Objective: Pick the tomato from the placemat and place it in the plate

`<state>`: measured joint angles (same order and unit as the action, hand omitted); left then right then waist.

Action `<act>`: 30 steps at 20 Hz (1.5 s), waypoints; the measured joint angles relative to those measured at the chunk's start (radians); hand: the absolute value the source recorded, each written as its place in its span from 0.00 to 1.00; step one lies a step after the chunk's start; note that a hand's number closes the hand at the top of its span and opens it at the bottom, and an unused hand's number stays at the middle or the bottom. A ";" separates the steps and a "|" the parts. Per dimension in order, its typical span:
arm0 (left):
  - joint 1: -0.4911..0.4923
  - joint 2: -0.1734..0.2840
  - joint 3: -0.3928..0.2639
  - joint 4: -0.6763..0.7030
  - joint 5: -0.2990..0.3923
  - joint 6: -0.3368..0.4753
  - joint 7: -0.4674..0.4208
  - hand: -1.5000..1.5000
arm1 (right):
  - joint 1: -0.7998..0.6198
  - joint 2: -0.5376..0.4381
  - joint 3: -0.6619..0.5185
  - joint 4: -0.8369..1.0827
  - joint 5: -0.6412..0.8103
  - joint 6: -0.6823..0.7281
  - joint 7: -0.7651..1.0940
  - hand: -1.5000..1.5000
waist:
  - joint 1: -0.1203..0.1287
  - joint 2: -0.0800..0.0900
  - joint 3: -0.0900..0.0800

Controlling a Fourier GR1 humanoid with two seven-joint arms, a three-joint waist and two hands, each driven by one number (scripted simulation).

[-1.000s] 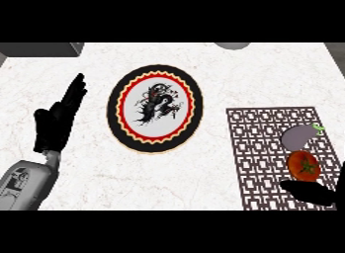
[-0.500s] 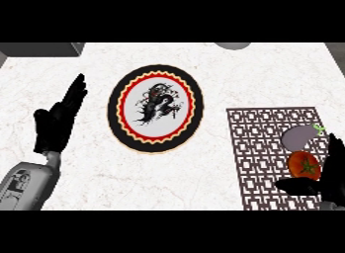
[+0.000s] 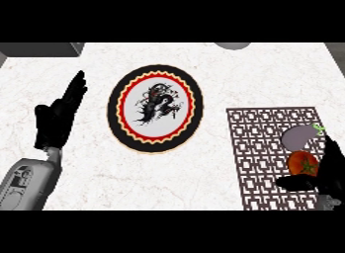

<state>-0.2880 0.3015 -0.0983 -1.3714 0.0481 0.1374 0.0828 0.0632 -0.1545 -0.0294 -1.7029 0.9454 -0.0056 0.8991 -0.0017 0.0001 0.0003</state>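
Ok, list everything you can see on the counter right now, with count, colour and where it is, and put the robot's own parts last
Counter: one, white marble, fills the view.
Plate: one, black rim, red and cream rings, dark figure on white, centre.
Placemat: one, dark brown lattice, right.
Tomato: one, red, on the placemat's right part.
Eggplant: one, grey-purple with green stem, just behind the tomato.
Left hand: one, black, open, resting at left.
Right hand: one, black, open beside the tomato.

The counter (image 3: 204, 64) looks like smooth white veined marble. The plate (image 3: 154, 111) at centre seems glazed ceramic. The placemat (image 3: 266, 148), lower right, shows brown openwork lattice.
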 measured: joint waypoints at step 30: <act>0.014 -0.057 0.051 -0.019 -0.075 -0.052 0.007 0.50 | -0.331 -0.216 0.087 0.137 -0.085 0.067 -0.732 1.00 | 0.009 -0.001 0.000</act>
<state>-0.2744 0.2444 -0.0472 -1.3903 -0.0271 0.0857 0.0901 -0.2676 -0.3706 0.0578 -1.5662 0.8604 0.0611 0.1667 0.0075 -0.0009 0.0000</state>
